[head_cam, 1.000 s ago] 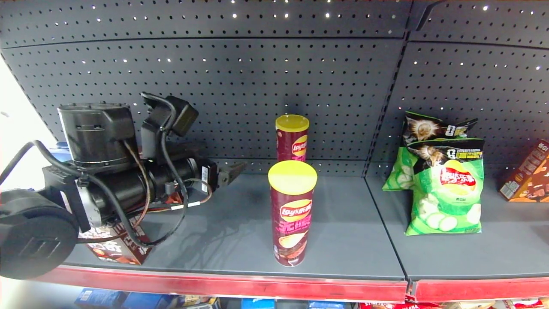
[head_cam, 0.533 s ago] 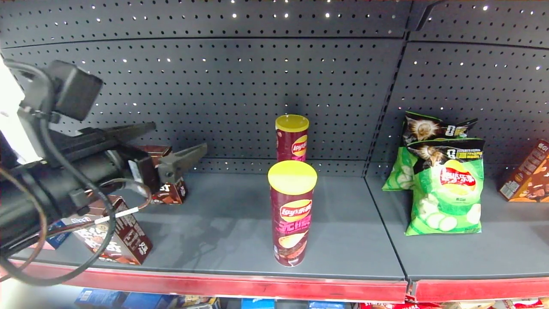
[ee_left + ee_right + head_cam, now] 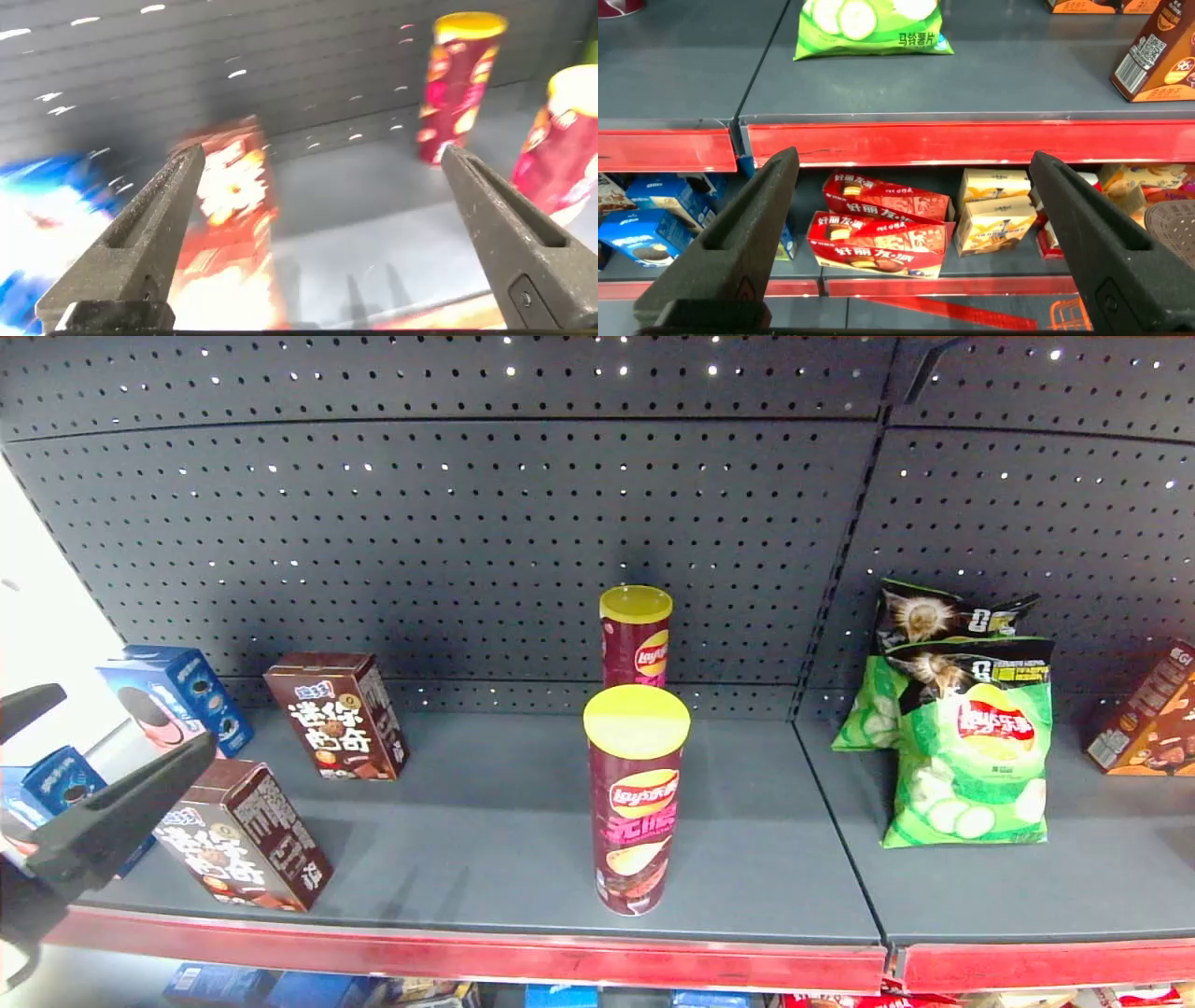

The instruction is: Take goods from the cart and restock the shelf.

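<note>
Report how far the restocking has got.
Done: two brown boxes and two chip cans sit on the shelf. In hand: nothing; left end effector and right end effector are both open and empty. Left: bare shelf space between boxes and cans could take more goods.

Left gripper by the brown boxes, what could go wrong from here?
The open left gripper sits close beside the front brown box, which stands skewed near the front edge of the shelf; a sideways swing could push it off. The front chip can is tall and also near that edge, so a bump might topple it.
</note>
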Tool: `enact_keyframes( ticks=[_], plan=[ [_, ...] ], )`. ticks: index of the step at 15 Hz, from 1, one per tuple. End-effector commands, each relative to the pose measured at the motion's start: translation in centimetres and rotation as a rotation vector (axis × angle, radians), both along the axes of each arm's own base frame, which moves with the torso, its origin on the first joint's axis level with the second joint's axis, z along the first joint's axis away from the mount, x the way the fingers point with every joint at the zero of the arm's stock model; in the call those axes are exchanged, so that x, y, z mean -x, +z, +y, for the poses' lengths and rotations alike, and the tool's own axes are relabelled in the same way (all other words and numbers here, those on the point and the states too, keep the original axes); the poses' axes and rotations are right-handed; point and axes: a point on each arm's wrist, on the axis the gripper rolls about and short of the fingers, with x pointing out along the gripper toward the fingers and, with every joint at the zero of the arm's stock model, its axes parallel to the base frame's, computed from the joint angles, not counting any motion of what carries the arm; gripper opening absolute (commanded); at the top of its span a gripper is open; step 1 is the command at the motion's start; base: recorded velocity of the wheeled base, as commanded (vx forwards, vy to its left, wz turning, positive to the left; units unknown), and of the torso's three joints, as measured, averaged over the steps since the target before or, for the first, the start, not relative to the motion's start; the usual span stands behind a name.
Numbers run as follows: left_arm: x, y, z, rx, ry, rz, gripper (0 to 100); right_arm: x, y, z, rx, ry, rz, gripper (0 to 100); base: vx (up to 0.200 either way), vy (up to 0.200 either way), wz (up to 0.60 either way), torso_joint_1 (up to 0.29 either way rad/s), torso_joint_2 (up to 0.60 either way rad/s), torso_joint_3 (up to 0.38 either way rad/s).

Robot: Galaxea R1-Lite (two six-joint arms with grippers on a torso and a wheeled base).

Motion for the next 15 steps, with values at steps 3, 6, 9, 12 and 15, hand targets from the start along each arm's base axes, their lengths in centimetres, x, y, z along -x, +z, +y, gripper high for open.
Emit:
enact_keyframes(
  ticks=[3, 6, 9, 12, 15],
  plan=[
    [7.0, -3.1, 2.1, 0.051, 0.202, -0.105, 100, 0.0, 0.0, 0.0, 0.0, 0.0, 0.002, 100, 0.0, 0.0, 0.0, 0.0, 0.0, 0.0],
    [10.1, -8.6, 2.4, 0.048, 0.295, -0.121, 100, 0.0, 0.0, 0.0, 0.0, 0.0, 0.002, 100, 0.0, 0.0, 0.0, 0.0, 0.0, 0.0],
    [12.3, -11.2, 2.4, 0.051, 0.347, -0.14, 100, 0.0, 0.0, 0.0, 0.0, 0.0, 0.002, 100, 0.0, 0.0, 0.0, 0.0, 0.0, 0.0],
    [12.4, -11.6, 2.4, 0.062, 0.365, -0.145, 100, 0.0, 0.0, 0.0, 0.0, 0.0, 0.002, 100, 0.0, 0.0, 0.0, 0.0, 0.0, 0.0],
    [11.6, -13.2, 2.3, 0.124, 0.323, -0.107, 100, 0.0, 0.0, 0.0, 0.0, 0.0, 0.002, 100, 0.0, 0.0, 0.0, 0.0, 0.0, 0.0]
  ],
)
